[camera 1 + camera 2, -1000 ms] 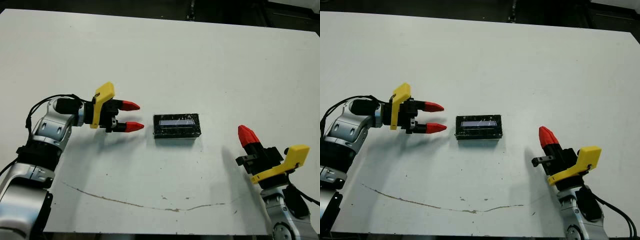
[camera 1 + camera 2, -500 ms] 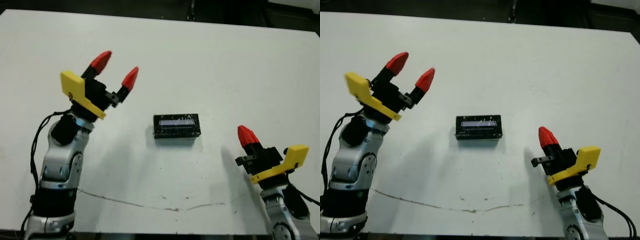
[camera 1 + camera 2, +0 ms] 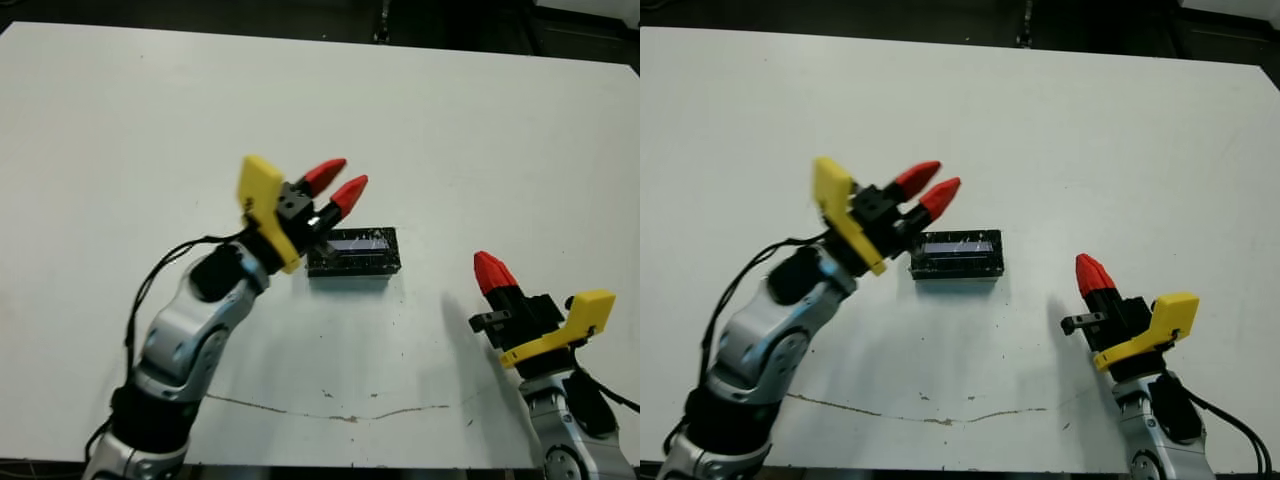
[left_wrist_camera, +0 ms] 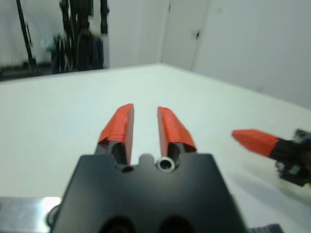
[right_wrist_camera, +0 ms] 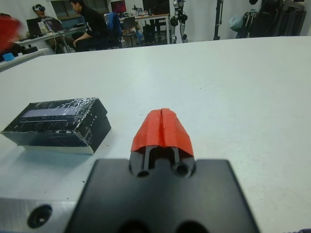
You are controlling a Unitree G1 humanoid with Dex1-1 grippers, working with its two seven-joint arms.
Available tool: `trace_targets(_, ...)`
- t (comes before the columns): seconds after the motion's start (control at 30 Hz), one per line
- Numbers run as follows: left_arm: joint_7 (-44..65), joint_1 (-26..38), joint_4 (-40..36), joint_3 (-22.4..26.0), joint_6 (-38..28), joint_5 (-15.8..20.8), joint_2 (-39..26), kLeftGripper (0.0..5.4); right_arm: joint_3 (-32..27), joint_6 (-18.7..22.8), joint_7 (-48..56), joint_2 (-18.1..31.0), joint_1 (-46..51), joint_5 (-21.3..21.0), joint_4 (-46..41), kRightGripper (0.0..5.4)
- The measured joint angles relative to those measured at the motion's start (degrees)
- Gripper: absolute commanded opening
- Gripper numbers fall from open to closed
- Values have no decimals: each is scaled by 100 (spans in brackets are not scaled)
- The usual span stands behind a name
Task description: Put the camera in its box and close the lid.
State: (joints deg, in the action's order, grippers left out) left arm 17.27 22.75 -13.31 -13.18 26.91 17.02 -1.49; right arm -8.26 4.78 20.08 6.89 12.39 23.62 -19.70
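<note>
The lid (image 3: 355, 243), glossy black with a pale strip, lies flat on the box (image 3: 352, 267) at the table's middle; only the box's pale lower edge shows. No camera is visible. My left gripper (image 3: 338, 185) hangs raised over the box's left end, pointing up and to the right, open with a narrow gap and nothing between its fingers (image 4: 119, 125). My right gripper (image 3: 492, 270) rests shut and empty near the front right, well apart from the box (image 5: 58, 127). It also appears in the left wrist view (image 4: 255, 141).
A thin brown line (image 3: 330, 405) runs across the white table (image 3: 450, 130) near its front edge. Beyond the table's far side, the right wrist view shows seated people (image 5: 92, 29) and desks.
My left arm swung from the box's left side up into the air, then over toward the box's left end, and its fingers came closer together. The right arm and the box stayed still.
</note>
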Motion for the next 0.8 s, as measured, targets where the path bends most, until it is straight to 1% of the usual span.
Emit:
trace_targets(0.13,-144,236,466,-135,120,-214,164,20,4,-2,-65,0,18,-62,-9,0)
trace_targets(0.2,-181,285,681,-193,137,-312,245,1,4,-8,-62,-2,20,-51,-6,0)
trace_targets(0.4,-199,288,1311,-340,83,-540,458,1,4,-17,-55,-3,21,-26,-1,0)
trace_targets(0.5,-209,108,1390,-473,-59,-683,525,1,-11,-17,-61,-3,19,10,1,0)
trace_targets(0.7,-295,-202,1322,-631,-70,-821,693,1,-44,-8,-107,-3,15,72,-10,0)
trace_targets(0.8,-339,-251,1406,-641,-114,-891,798,1,-50,-9,-108,-3,16,80,-9,0)
